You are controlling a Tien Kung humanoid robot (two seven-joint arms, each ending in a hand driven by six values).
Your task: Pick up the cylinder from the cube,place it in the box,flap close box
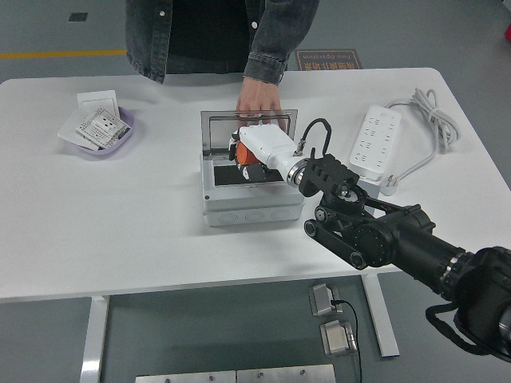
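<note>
An open grey box (254, 201) stands mid-table, its lid (249, 128) up at the back. My right hand (246, 163), in a white shell, hangs over the box's dark inside. It is shut on an orange cylinder (242, 154), with dark fingers (249, 172) curled beneath it. The cylinder is just above the box's back left part. A person across the table rests a hand (258, 106) on the lid's top edge. No cube shows. My left arm is out of view.
A purple bowl (120, 137) holding paper cards sits at the far left beside a white card (97, 100). A white power strip (375, 142) and its coiled cable (431, 120) lie to the right of the box.
</note>
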